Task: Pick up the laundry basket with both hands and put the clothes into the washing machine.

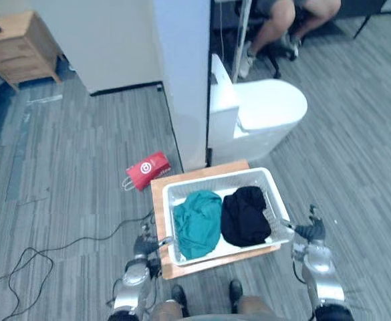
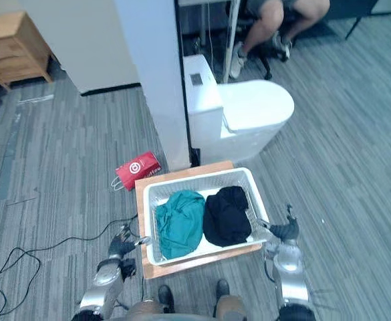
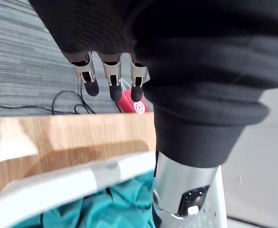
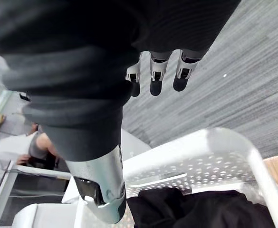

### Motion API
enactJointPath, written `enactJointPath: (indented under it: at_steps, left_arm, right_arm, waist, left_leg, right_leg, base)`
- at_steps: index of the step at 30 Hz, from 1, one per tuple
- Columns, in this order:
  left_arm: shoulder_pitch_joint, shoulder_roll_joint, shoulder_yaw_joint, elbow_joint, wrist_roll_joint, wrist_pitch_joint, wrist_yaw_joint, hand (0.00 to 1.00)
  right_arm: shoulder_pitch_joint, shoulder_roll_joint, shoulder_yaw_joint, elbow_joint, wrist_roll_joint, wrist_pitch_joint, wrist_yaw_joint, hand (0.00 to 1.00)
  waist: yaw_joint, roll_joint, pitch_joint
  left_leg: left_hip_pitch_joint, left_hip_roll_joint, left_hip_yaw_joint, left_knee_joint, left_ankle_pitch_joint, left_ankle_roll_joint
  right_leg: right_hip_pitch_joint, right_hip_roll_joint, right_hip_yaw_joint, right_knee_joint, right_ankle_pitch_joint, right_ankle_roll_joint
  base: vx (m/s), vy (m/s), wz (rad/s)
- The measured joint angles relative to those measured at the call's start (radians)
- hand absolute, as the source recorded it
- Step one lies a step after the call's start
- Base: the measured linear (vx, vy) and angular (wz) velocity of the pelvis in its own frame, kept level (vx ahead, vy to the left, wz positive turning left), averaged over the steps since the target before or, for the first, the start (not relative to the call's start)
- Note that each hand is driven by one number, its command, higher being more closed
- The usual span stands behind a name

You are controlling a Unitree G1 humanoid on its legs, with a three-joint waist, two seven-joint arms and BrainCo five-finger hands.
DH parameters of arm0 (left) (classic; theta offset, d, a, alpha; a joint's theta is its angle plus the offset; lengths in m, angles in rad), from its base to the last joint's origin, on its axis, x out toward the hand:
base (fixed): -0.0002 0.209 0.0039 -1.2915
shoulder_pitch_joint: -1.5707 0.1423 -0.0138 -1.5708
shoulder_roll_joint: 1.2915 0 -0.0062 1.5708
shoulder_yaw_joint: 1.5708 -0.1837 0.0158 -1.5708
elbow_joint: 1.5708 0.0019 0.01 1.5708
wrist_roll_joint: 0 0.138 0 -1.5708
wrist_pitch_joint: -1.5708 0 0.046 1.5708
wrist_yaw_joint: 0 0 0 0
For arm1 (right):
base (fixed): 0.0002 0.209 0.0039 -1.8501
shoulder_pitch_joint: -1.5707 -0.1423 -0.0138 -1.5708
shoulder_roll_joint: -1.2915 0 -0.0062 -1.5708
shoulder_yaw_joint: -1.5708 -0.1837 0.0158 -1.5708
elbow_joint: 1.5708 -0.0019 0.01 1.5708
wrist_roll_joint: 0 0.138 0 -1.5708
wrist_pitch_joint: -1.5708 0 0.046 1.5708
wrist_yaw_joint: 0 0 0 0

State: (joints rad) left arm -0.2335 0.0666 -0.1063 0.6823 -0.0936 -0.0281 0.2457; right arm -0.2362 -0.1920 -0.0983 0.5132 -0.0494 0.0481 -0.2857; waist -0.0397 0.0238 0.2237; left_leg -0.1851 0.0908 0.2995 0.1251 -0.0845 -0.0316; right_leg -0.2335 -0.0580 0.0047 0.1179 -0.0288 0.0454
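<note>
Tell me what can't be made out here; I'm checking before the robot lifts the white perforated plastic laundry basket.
Whether left hand or right hand touches the rim of the white laundry basket: too small, eye views.
Basket floor: covered by teal garment and black garment, eye views.
Seated person: cut off by top edge, eye views.

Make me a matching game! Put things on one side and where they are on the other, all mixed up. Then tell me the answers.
Things:
1. teal clothes
2. black clothes
3. red bag
4. basket

Places:
A. on the floor
B. on the wooden board
C. in the basket, on the robot's right side
D. in the basket, on the robot's left side

Pairs: 1-D, 2-C, 3-A, 4-B
</note>
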Motion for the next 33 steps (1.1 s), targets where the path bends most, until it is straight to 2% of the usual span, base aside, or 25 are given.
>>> enactJointPath:
  at_steps: [3,4,5,6,9,14,16,21,24,29,31,33]
  left_arm:
    - [-0.132,0.018,-0.023,0.078,0.008,-0.002,0.024,0.00]
    - [-0.153,0.024,-0.029,0.096,0.014,-0.001,0.023,0.00]
    - [-0.201,0.039,-0.046,0.140,0.028,0.002,0.024,1.00]
    - [-0.247,0.045,-0.055,0.175,0.034,0.000,0.024,1.00]
    - [-0.317,0.046,-0.054,0.202,0.067,0.010,0.040,1.00]
    - [-0.379,0.055,-0.039,0.209,0.068,0.023,0.089,1.00]
    - [-0.387,0.069,-0.040,0.208,0.068,0.022,0.096,1.00]
    - [-0.360,0.079,-0.041,0.141,0.066,0.030,0.094,1.00]
    - [-0.257,0.090,-0.042,0.000,0.066,0.045,0.095,1.00]
    - [-0.028,0.074,-0.056,-0.243,0.066,0.054,0.095,1.00]
    - [0.073,0.074,-0.054,-0.348,0.066,0.053,0.091,1.00]
    - [0.140,0.073,-0.049,-0.407,0.066,0.055,0.082,1.00]
  right_arm:
    - [-0.130,-0.035,-0.001,0.123,0.001,0.004,-0.019,0.00]
    - [-0.155,-0.040,-0.002,0.147,0.001,0.005,-0.024,0.00]
    - [-0.208,-0.054,-0.002,0.197,0.004,0.006,-0.033,0.00]
    - [-0.265,-0.064,-0.003,0.247,0.009,0.009,-0.041,1.00]
    - [-0.343,-0.078,-0.006,0.308,0.009,0.030,-0.039,1.00]
    - [-0.360,-0.079,-0.002,0.291,0.027,0.039,-0.024,1.00]
    - [-0.340,-0.074,-0.002,0.253,0.082,0.031,-0.015,1.00]
    - [-0.243,-0.068,-0.018,0.155,0.131,0.023,-0.017,1.00]
    - [-0.126,-0.037,-0.024,0.004,0.137,0.027,-0.038,1.00]
    - [0.082,0.010,-0.048,-0.224,0.136,0.026,-0.043,1.00]
    - [0.163,0.030,-0.052,-0.319,0.127,0.016,-0.038,1.00]
    - [0.220,0.053,-0.052,-0.367,0.116,0.016,-0.032,1.00]
  waist:
    - [0.000,0.001,0.078]
    - [0.000,0.001,0.087]
    - [-0.001,0.000,0.107]
    - [0.000,-0.002,0.132]
    - [0.006,-0.002,0.152]
    - [0.012,-0.001,0.165]
    - [0.013,-0.001,0.175]
    - [0.030,-0.001,0.175]
    - [0.027,-0.001,0.175]
    - [0.020,-0.003,0.170]
    - [0.000,-0.006,0.141]
    - [-0.001,-0.012,0.112]
  left_leg:
    - [-0.036,-0.004,-0.013,0.026,0.001,0.002]
    - [-0.048,-0.004,-0.016,0.033,0.001,0.002]
    - [-0.066,-0.006,-0.023,0.044,0.001,0.002]
    - [-0.078,-0.007,-0.024,0.058,0.003,0.005]
    - [-0.104,-0.006,-0.024,0.077,0.011,0.017]
    - [-0.155,0.003,-0.028,0.102,0.014,0.017]
    - [-0.159,0.011,-0.027,0.102,0.015,0.016]
    - [-0.155,0.014,-0.027,0.086,0.028,0.011]
    - [-0.126,0.014,-0.024,0.066,0.029,0.009]
    - [-0.006,0.000,-0.025,0.009,0.027,0.007]
    - [0.019,-0.005,-0.020,-0.013,0.026,0.007]
    - [0.048,-0.006,0.010,-0.031,0.026,0.007]
  right_leg:
    - [-0.026,-0.008,0.001,0.007,0.012,0.005]
    - [-0.039,-0.009,0.001,0.017,0.013,0.005]
    - [-0.060,-0.012,0.002,0.036,0.013,0.005]
    - [-0.075,-0.014,0.005,0.052,0.014,0.006]
    - [-0.104,-0.014,0.015,0.072,0.023,0.008]
    - [-0.152,-0.010,0.024,0.096,0.028,0.011]
    - [-0.158,-0.010,0.025,0.102,0.029,0.010]
    - [-0.162,-0.008,0.024,0.100,0.029,0.010]
    - [-0.140,-0.005,0.025,0.084,0.029,0.010]
    - [-0.022,0.004,0.035,0.026,0.029,0.010]
    - [0.002,0.005,0.049,-0.004,0.032,0.013]
    - [0.014,0.009,0.077,-0.020,0.040,0.016]
  base:
    - [-0.12,0.019,0.03]
    - [-0.15,0.022,0.08]
    - [-0.15,0.019,0.05]
    - [-0.15,0.018,0.04]
    - [-0.17,0.003,-0.01]
    - [-0.12,-0.029,-0.01]
    - [-0.08,-0.038,-0.02]
    - [0.05,-0.014,0.00]
    - [0.12,-0.017,-0.04]
    - [0.11,0.009,-0.05]
    - [0.05,0.032,-0.12]
    - [0.04,0.019,-0.38]
